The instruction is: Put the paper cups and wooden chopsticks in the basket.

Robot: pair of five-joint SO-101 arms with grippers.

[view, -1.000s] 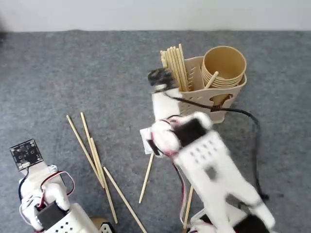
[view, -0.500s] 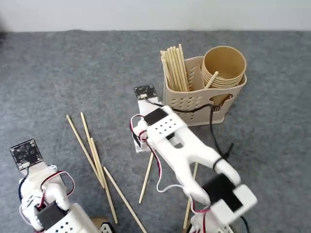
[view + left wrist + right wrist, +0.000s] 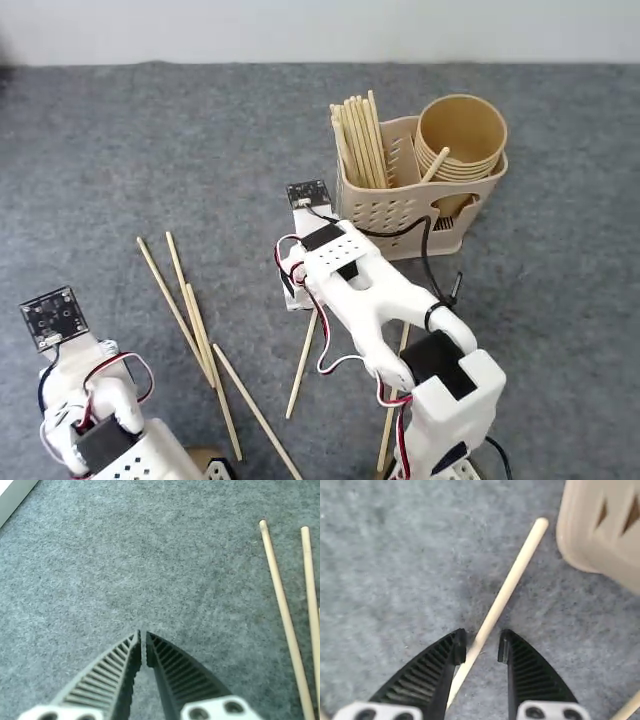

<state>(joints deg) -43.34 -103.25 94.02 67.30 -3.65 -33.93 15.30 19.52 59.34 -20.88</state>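
The right tool is spread astride 1 chopstick on the bench beside the basket — placed so, it is judged, for pinching. The left tool is pressed together, empty; paper cups are stacked in the basket.

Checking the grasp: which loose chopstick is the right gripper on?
The chopstick whose end lies beside the basket: it alone passes between the right gripper's open fingers.
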